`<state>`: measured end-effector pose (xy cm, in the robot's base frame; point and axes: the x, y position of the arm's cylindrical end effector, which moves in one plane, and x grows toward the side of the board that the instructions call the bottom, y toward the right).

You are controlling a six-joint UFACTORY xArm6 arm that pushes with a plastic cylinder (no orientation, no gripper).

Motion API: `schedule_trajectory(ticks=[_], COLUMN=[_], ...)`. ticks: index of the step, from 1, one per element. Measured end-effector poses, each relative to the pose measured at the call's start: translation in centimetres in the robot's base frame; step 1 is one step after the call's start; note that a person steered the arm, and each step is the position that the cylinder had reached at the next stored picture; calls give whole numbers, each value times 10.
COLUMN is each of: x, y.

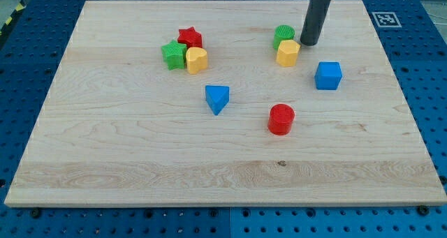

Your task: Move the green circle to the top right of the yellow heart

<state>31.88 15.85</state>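
Note:
The green circle [284,35] lies in the upper middle-right of the board, touching the top of a yellow pentagon [288,53]. The yellow heart [197,59] lies farther to the view's left, in a tight cluster with a green star [173,54] on its left and a red star [189,37] above it. My tip [309,43] rests on the board just to the right of the green circle and the yellow pentagon, very close to both. The dark rod rises from it out of the view's top.
A blue cube [328,75] sits below and right of my tip. A blue triangle [217,98] lies near the board's middle, and a red circle [281,119] below the pentagon. The wooden board [140,161] ends near every side of the view.

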Motion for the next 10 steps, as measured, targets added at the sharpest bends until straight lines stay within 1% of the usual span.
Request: schedule_trajectory(ticks=[2, 4, 10], x=[0, 0, -3], y=[-51, -73, -83])
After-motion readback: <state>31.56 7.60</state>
